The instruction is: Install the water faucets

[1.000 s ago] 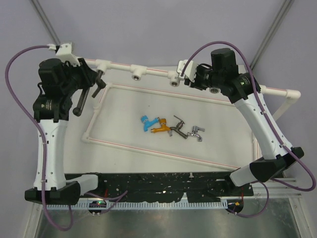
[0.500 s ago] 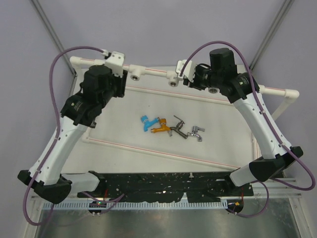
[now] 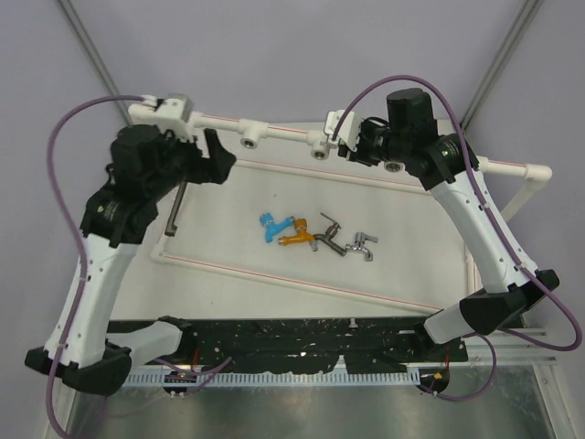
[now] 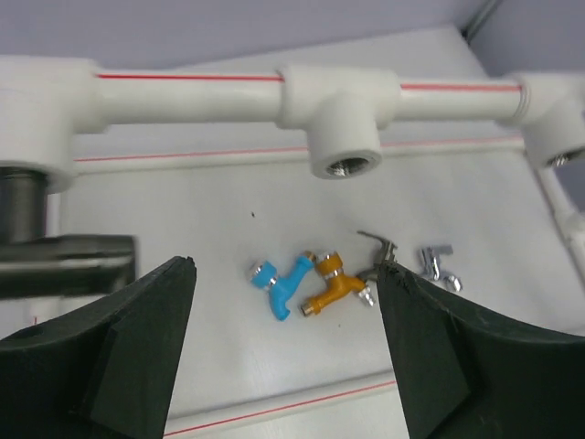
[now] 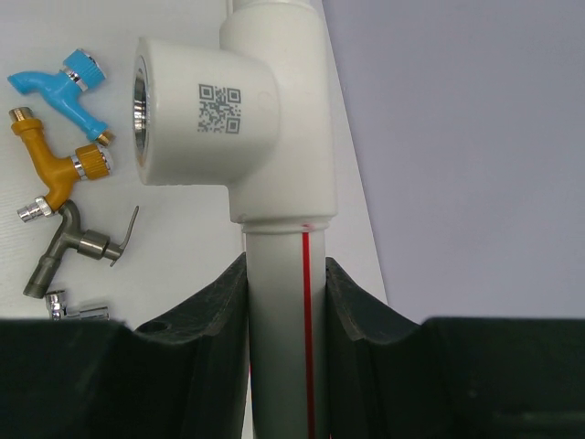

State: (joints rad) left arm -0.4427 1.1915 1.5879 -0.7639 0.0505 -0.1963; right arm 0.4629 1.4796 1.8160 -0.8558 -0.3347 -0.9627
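1. The big faucet (image 3: 174, 208) is sitting at the far-left end of the frame (image 3: 274, 126). In the left wrist view its stem is going into the left tee (image 4: 37, 101) and its long arm is pointing back toward the near edge. It looks installed, but I can't confirm thread seating.
2. The left gripper (image 4: 283, 268) is hovering just right of the big faucet, in front of the far rail. Its jaws are standing wide apart and holding nothing.
3. The four small taps are lying loose in a row mid-table, inside the frame, toward the near edge and rightward from the left gripper. From the left:
   - the blue faucet (image 3: 268, 226)
   - the orange faucet (image 3: 297, 237), touching or nearly touching the blue one
   - the dark faucet (image 3: 327, 236)
   - the chrome faucet (image 3: 364, 245)
4. Key relation: the blue faucet is lying nearest the left gripper, almost centred between its fingers in the wrist view. Its body is running diagonally, threaded end up-right and spout down-left. The jaws would likely need to straddle that body crosswise.
5. An open socket (image 4: 345, 165) is facing the left gripper, directly above the blue/orange pair in the wrist view. I'm judging it the likely next target.
6. The right gripper (image 5: 285, 274) is clamping the frame's far rail just below a tee, fingers on both sides of the pipe, so it is bracing the frame and not free to pick. The left arm is the one to fetch.
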